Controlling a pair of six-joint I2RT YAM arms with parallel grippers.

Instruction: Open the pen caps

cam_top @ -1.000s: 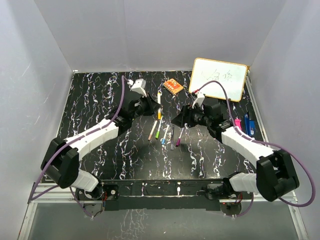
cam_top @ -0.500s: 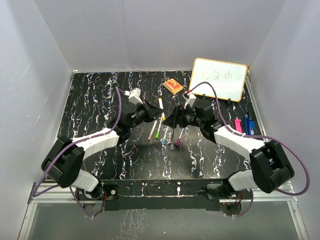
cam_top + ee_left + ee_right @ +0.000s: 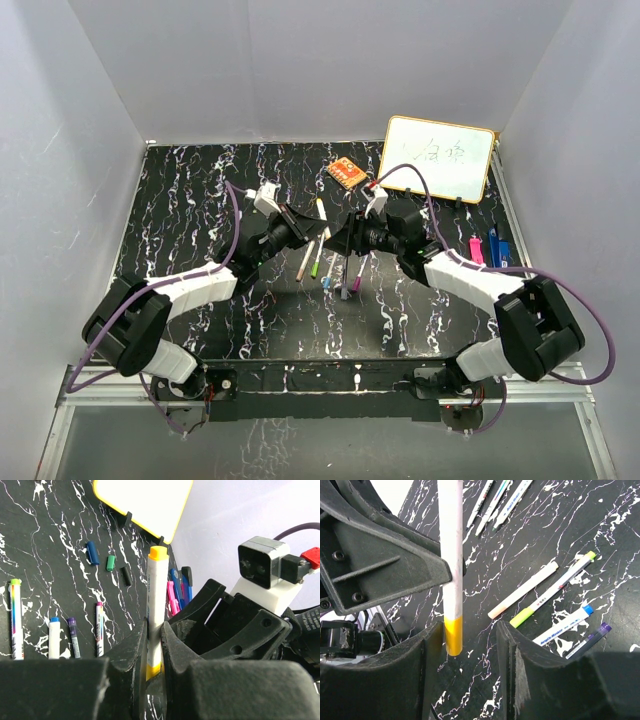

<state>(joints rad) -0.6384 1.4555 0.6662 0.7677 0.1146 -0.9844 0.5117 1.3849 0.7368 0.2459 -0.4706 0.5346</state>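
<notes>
My left gripper is shut on a white marker and holds it above the table; a yellow band shows between the fingers. In the right wrist view the marker's yellow cap hangs between my open right gripper, beside its left finger. In the top view the two grippers, left and right, meet at mid-table. Capped markers lie below: green, blue, purple, pale orange. Loose blue, green and black caps lie near the whiteboard.
A yellow-framed whiteboard leans at the back right. An orange notebook lies behind the grippers. Pink and blue clips lie at the right edge. A row of markers lies on the table under the grippers.
Both grippers have moved toward each other over mid-table. The left one has carried the marker to the right, and the right one has moved left until its open fingers flank the yellow cap.
</notes>
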